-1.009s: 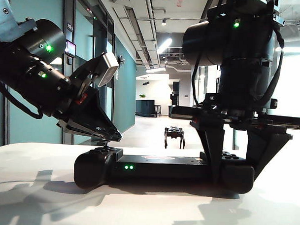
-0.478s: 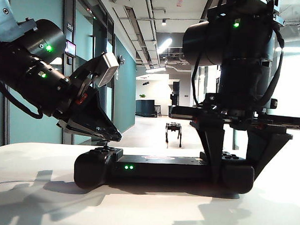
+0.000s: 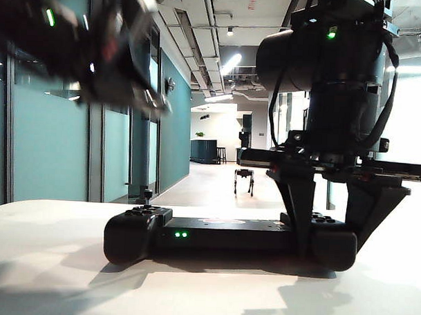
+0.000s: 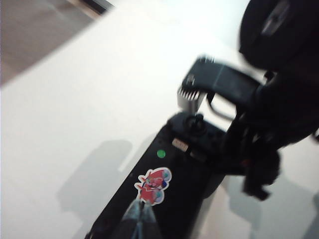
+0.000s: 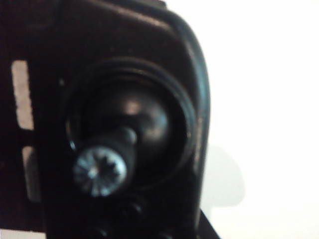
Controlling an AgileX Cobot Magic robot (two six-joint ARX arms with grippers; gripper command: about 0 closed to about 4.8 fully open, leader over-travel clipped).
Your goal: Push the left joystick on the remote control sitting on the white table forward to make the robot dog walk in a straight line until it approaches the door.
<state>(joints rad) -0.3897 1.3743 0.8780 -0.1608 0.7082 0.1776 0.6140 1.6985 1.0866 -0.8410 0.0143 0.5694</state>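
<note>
Left gripper [image 3: 153,104] high above left joystick [image 3: 147,195], apart; your nearer arm (jaws blurred, cannot tell). Right gripper [image 3: 333,224] jaws pinch remote control [image 3: 228,237] end.

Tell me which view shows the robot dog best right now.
The exterior view: the robot dog stands small but clear, far down the hallway beyond the remote control. Neither wrist view shows it.

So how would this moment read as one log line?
left gripper: raised off thin black left joystick | right gripper: clamps wide black remote control | small black robot dog: down corridor
</note>
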